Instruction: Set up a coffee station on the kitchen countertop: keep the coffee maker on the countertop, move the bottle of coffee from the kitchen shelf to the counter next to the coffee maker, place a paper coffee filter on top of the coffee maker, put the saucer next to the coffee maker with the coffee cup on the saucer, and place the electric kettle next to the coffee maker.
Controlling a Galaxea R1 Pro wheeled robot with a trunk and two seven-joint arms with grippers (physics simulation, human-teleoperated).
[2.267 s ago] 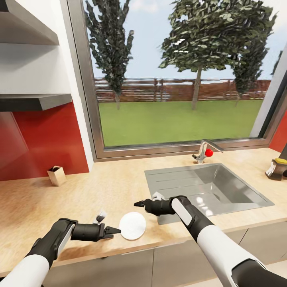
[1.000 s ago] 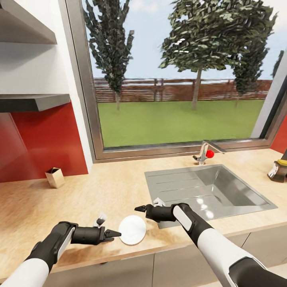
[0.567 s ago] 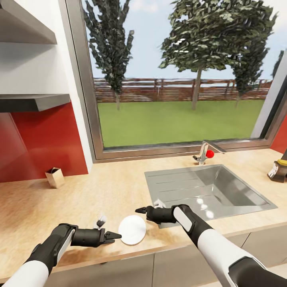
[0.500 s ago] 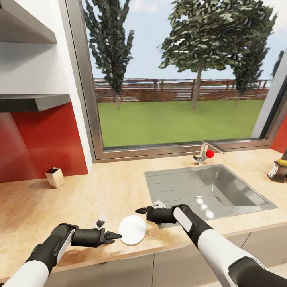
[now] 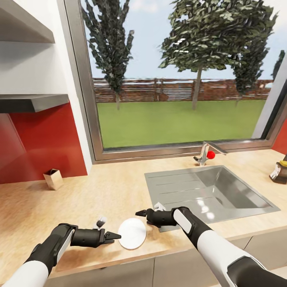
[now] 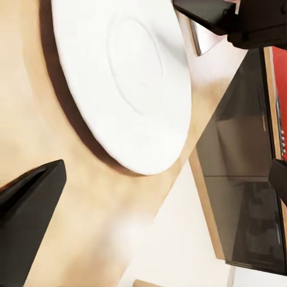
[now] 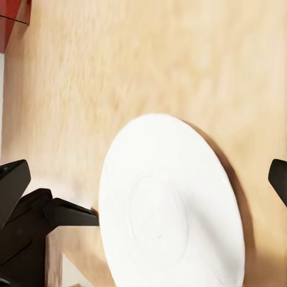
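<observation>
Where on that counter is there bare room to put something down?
Widest free patch: bare wood between the small box and the sink, below the window. It is crowded at the front edge, where the left claw and right claw flank the saucer.

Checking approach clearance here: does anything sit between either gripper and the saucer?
Nothing visible does. The saucer lies flat on bare countertop, left gripper just beside its rim, right gripper just beyond its far edge.

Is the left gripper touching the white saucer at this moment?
Apart. In the left wrist view, bare countertop shows between the left gripper's dark finger and the saucer's rim; neither finger meets it.
</observation>
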